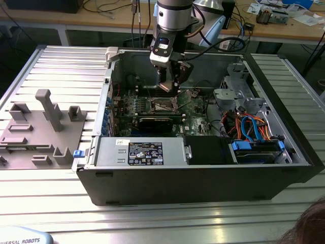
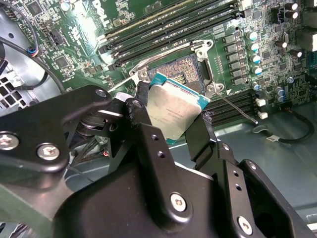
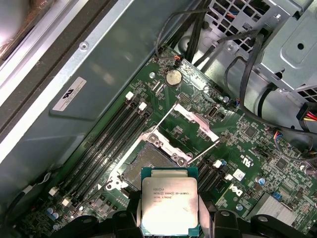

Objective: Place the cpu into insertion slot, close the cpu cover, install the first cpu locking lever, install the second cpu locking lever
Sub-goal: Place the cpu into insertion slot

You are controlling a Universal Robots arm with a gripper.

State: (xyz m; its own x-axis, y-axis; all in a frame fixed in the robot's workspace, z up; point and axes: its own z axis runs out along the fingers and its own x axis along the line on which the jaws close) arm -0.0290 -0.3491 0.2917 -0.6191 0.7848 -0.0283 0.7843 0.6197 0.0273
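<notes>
My gripper (image 1: 170, 85) hangs inside the open computer case, shut on the cpu (image 2: 173, 109). The chip is a flat silver square with a green rim, pinched at two opposite edges by the black fingers (image 2: 144, 126). In the first wrist view the cpu (image 3: 170, 201) hovers just beside and above the insertion slot (image 3: 148, 163), not seated. The slot (image 2: 181, 69) is bare, its dark contact field showing. The cpu cover (image 3: 194, 120) is swung open on the far side of the slot. A thin locking lever (image 3: 204, 150) stands unlatched beside it, and another lever (image 2: 237, 110) sticks out near the memory slots.
The green motherboard (image 1: 152, 109) lies at the case bottom, with long black memory slots (image 3: 106, 144) on both sides of the socket. Cables and a grey drive cage (image 1: 238, 86) crowd the exterior view's right. A grey fixture block (image 1: 45, 127) stands outside the case on the exterior view's left.
</notes>
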